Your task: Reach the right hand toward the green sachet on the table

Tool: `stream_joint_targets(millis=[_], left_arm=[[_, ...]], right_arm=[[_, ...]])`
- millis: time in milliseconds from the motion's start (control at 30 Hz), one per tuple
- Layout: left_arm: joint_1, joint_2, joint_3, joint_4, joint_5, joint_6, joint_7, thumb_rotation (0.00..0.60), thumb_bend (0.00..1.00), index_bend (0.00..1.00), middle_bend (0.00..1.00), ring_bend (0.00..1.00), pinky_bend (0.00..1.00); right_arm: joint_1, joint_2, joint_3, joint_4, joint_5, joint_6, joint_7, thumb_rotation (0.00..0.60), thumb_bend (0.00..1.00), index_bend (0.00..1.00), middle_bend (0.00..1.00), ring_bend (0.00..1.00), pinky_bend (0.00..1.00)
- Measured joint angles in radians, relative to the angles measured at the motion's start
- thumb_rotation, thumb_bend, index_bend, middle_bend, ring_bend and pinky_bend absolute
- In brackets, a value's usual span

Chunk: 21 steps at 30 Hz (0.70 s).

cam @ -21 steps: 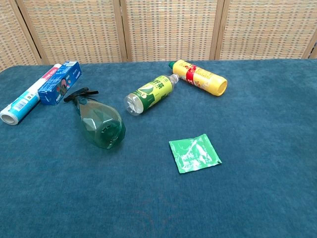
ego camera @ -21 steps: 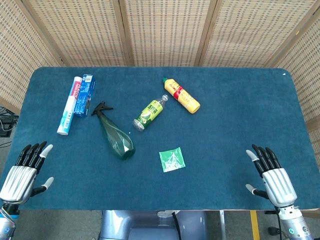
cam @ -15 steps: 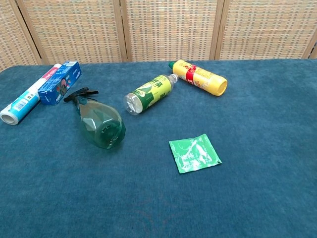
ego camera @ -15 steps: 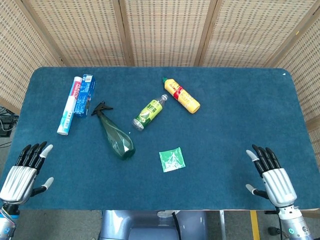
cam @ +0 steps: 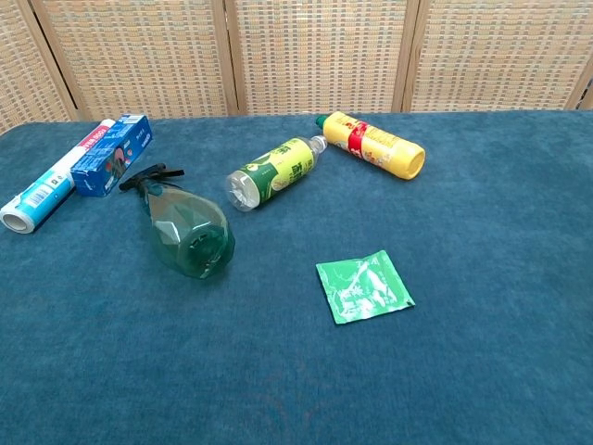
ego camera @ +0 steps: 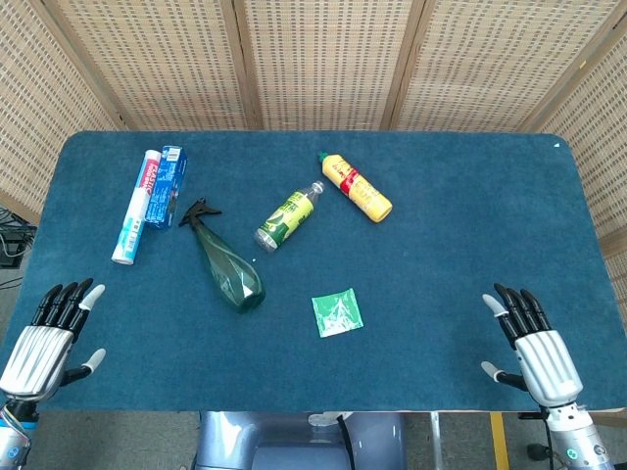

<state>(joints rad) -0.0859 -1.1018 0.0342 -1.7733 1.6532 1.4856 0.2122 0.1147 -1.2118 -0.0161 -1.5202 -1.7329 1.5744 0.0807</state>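
The green-labelled bottle [cam: 270, 172] has rolled slightly left on the table

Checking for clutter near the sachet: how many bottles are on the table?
3: green spray bottle left of the sachet, green-labelled bottle behind it, yellow bottle furthest back.

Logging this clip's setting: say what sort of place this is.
Probably a staged robot test bench, not a home: a table under blue cloth, woven screens closing it in, and assorted goods laid out, such as a sachet and a spray bottle.
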Motion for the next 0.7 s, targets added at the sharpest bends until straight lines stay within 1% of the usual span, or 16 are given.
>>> stream_joint_targets(millis=[467, 500, 567, 600, 633, 667, 700], left_arm=[[0.003, 0.0, -0.001, -0.005, 0.004, 0.008, 0.005, 0.6, 0.28, 0.0, 0.0, 0.0, 0.02], [0.003, 0.0, -0.001, -0.004, 0.004, 0.01, 0.004, 0.6, 0.28, 0.0, 0.0, 0.0, 0.02], [0.004, -0.001, -0.003, -0.005, 0.005, 0.016, 0.003, 0.6, 0.29, 0.0, 0.0, 0.01, 0.07], [0.005, -0.002, -0.004, -0.005, 0.005, 0.02, 0.003, 0.6, 0.3, 0.0, 0.03, 0.07, 0.16], [0.007, -0.005, -0.008, -0.004, 0.006, 0.03, 0.003, 0.6, 0.3, 0.0, 0.14, 0.2, 0.3], [0.009, -0.008, -0.011, -0.003, 0.007, 0.039, 0.003, 0.6, 0.31, 0.0, 0.25, 0.31, 0.4], [0.01, -0.013, -0.014, -0.001, 0.01, 0.049, 0.004, 0.6, 0.33, 0.0, 0.44, 0.49, 0.54]], right_arm=[[-0.002, 0.001, 0.002, 0.001, -0.001, 0.007, 0.007, 0.6, 0.06, 0.03, 0.0, 0.0, 0.0], [-0.002, 0.001, 0.002, 0.001, 0.0, 0.007, 0.008, 0.6, 0.06, 0.03, 0.0, 0.0, 0.0], [-0.001, 0.0, 0.003, 0.002, 0.0, 0.008, 0.009, 0.6, 0.06, 0.03, 0.0, 0.0, 0.0], [-0.001, 0.0, 0.004, 0.003, 0.0, 0.008, 0.01, 0.6, 0.06, 0.03, 0.0, 0.0, 0.0], [-0.001, 0.0, 0.005, 0.003, 0.001, 0.009, 0.011, 0.6, 0.06, 0.03, 0.0, 0.0, 0.0], [-0.001, 0.0, 0.005, 0.003, 0.002, 0.009, 0.013, 0.6, 0.06, 0.03, 0.0, 0.0, 0.0], [-0.001, -0.001, 0.006, 0.004, 0.002, 0.009, 0.014, 0.6, 0.06, 0.03, 0.0, 0.0, 0.0]])
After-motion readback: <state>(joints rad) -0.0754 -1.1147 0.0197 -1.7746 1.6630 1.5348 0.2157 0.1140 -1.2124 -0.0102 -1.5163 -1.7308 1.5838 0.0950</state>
